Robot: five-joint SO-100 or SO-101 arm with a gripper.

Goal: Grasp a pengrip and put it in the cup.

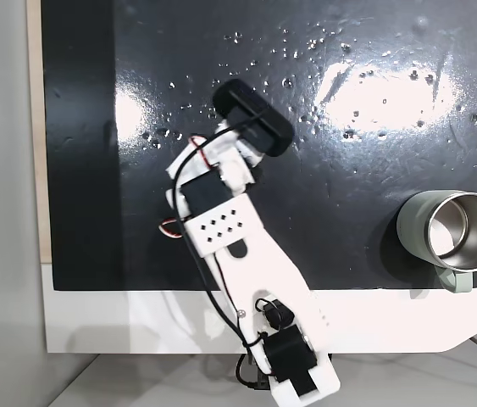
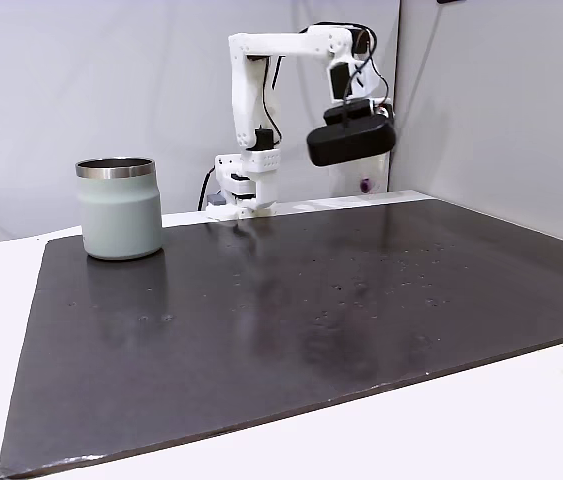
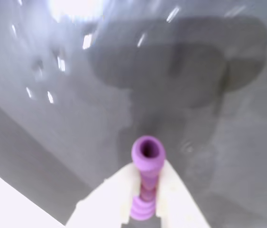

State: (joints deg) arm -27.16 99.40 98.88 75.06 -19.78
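Jaws (image 3: 145, 209) closed on pengrip (image 3: 146, 167), pinched along its ribbed body, open end poking out past the tips in the wrist view. Held well above the black mat (image 2: 311, 320); small purple speck under the wrist camera housing in a fixed view (image 2: 365, 185). Cup (image 1: 454, 233) standing upright near mat's right edge in a fixed view, well apart from the arm (image 1: 238, 246), handle toward the white bench (image 1: 391, 326).

Risks, as judged:
- Rubbery, ribbed, thin: likely to squirm or rotate in the pinch during the swing; could slip free and bounce off the mat.
- Long reach across to cup: release off-centre likely to strike the rim and drop outside.
- Descent too low: could knock cup, tip or shove it.
- Soft rubber may cling to one finger on release.
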